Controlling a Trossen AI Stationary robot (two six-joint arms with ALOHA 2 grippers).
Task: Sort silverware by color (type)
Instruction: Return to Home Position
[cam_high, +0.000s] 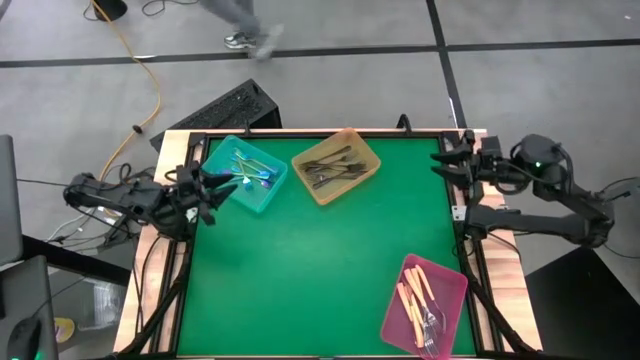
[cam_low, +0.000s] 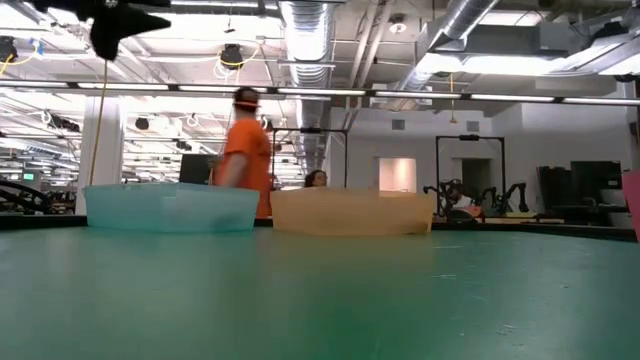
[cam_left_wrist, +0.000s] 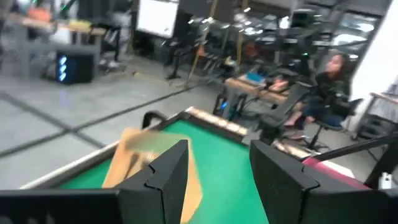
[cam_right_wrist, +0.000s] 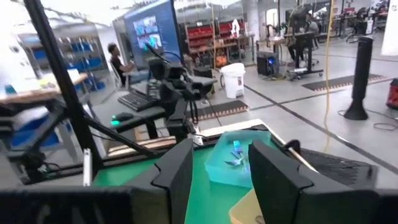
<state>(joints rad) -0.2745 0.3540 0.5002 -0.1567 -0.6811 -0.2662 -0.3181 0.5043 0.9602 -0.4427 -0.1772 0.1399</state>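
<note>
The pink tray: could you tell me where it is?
High view: the pink tray lies on the table's right side near the picture's bottom, well apart from the amber tray.

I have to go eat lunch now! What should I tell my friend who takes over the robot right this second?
The left gripper is open and empty, at the table's left edge beside the teal tray.
The right gripper is open and empty, at the table's right edge, away from every tray.
The blue forks lie in the teal tray, the dark grey forks in the amber tray, and the cream-handled forks in the pink tray.
Done: no loose silverware shows on the green table, so the sorting looks finished.
Left: probably just parking both arms.
</note>
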